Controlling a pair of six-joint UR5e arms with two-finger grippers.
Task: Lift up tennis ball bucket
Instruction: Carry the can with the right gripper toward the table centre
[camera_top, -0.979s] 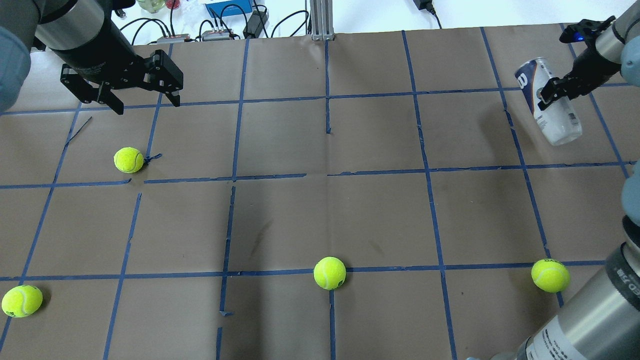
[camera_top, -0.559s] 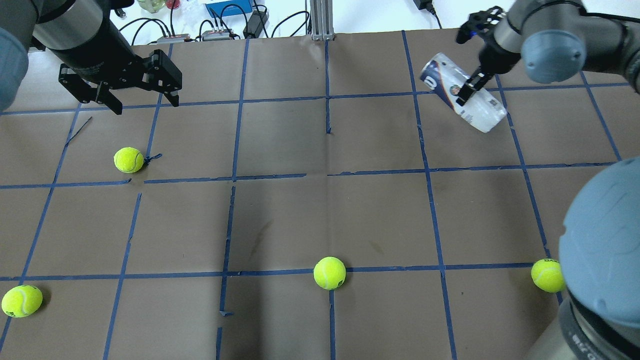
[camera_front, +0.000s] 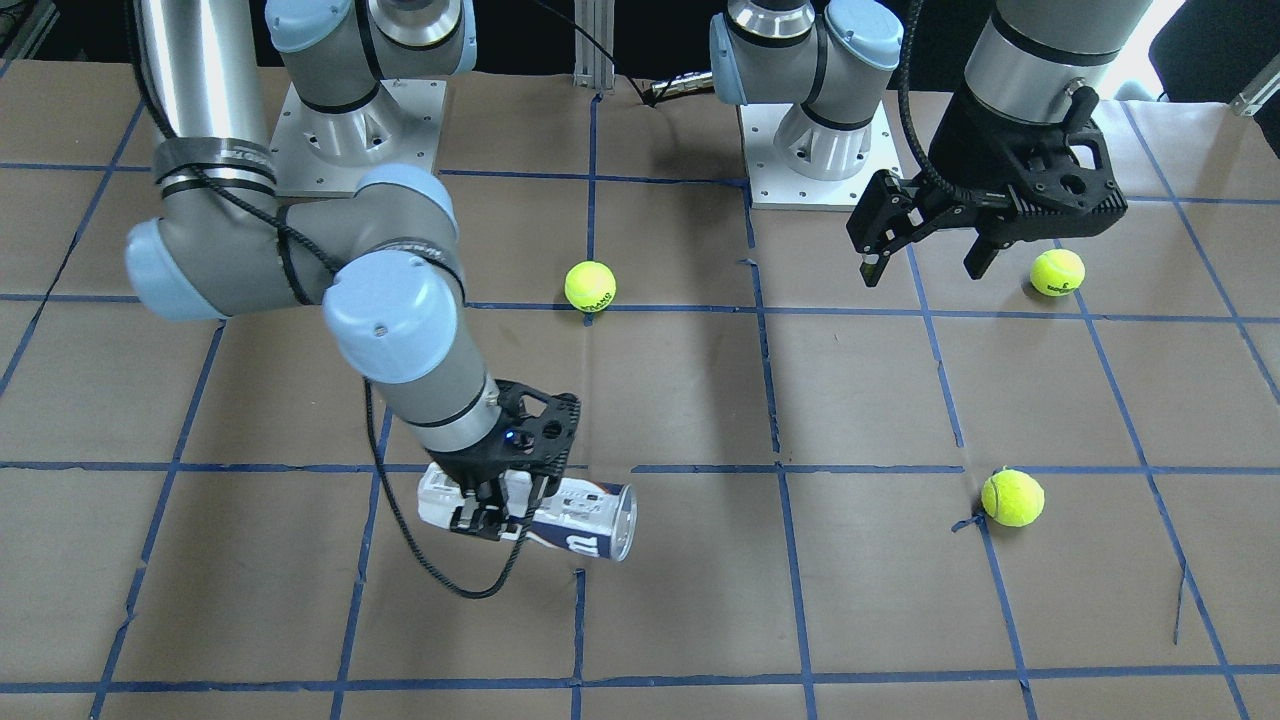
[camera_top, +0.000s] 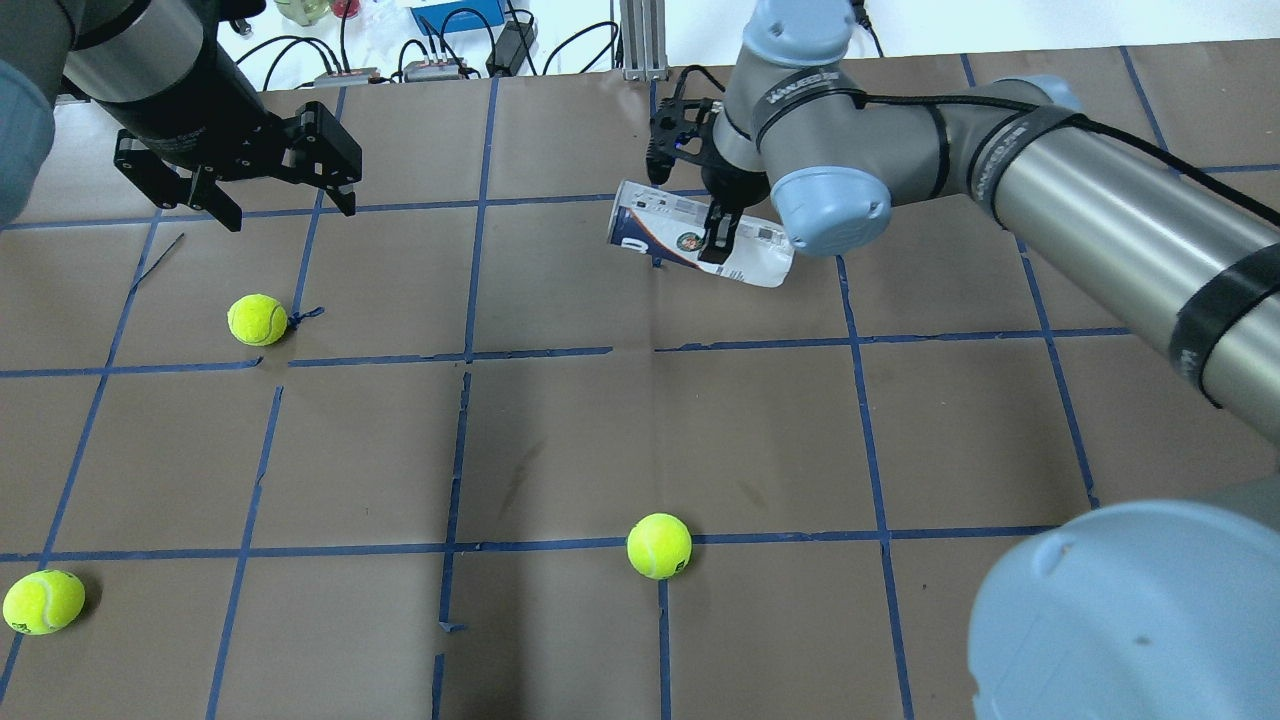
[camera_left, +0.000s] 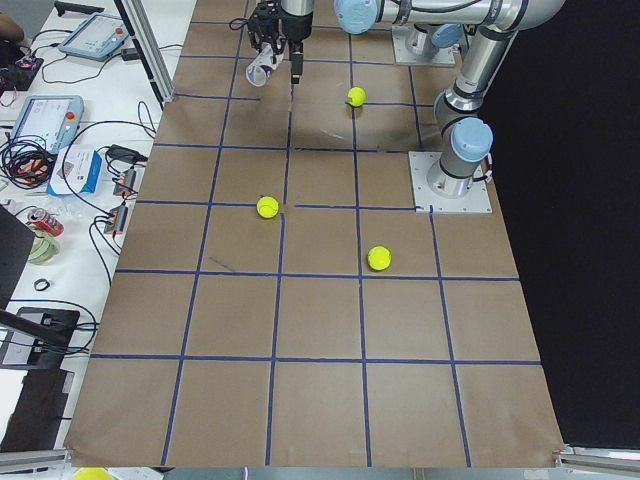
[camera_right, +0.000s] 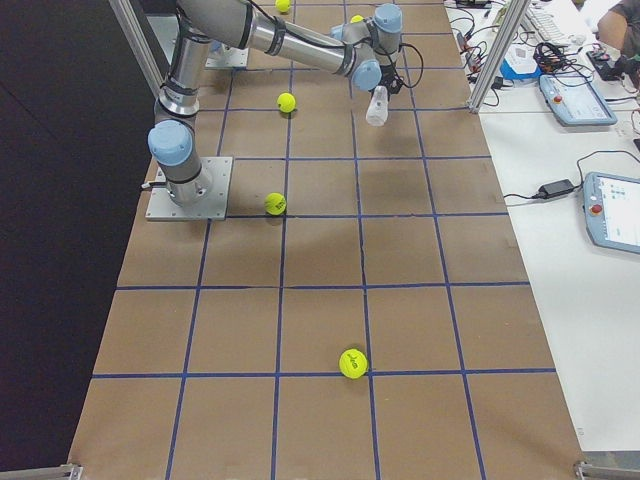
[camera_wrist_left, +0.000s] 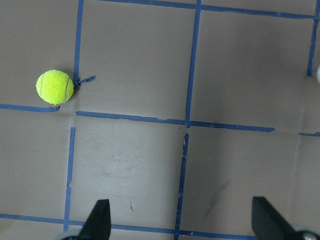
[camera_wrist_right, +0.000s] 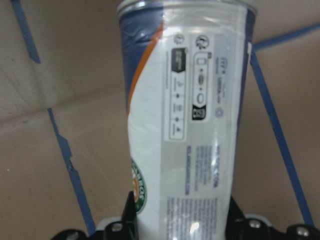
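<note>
Bucket (camera_top: 655, 228) sits sideways in our right gripper (camera_top: 715, 245), jaws clamped on its middle, seemingly lifted clear. Next we need a firm, level hold. Left gripper (camera_top: 290, 212) hangs idle, jaws apart.

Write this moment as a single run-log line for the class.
right gripper: shut on tennis ball bucket, held sideways off the table | left gripper: open, empty | tennis balls: loose on table

Overhead looks forward and down from behind the robot; the front view faces back, steeply down, sharing the counter (camera_top: 560, 430). Side views sit far off at either end. Wrist views are close: left straight down, right tight on the tennis ball bucket (camera_wrist_right: 185, 125).
</note>
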